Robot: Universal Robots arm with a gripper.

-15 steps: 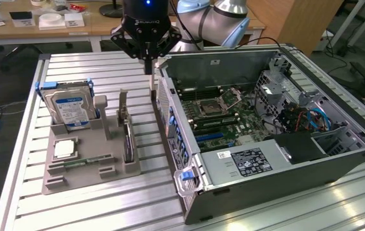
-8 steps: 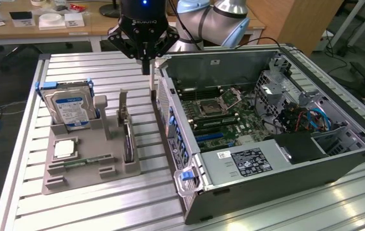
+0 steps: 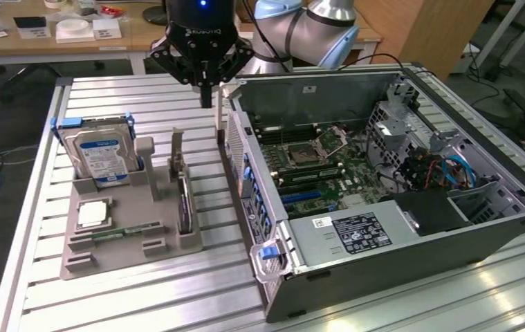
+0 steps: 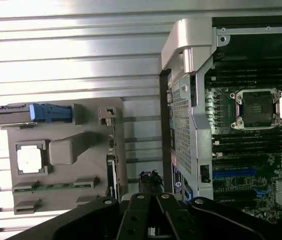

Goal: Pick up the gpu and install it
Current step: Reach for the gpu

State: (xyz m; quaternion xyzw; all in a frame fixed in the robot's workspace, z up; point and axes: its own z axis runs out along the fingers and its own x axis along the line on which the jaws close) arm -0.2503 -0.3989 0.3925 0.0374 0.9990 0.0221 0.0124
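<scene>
While its fingers are pressed fully together on nothing, the gripper [image 3: 207, 97] hangs over the gap between the computer case and the gpu [image 3: 185, 202], which stands edge-on, untouched, in the grey tray [image 3: 133, 204].

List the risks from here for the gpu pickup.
The gripper is shut and empty, over the gap between the gray holder and the computer case; coming straight down, it may miss the gpu or hit the case. The gpu stands edge-on in the holder, so an off-centre grasp could slip.
</scene>
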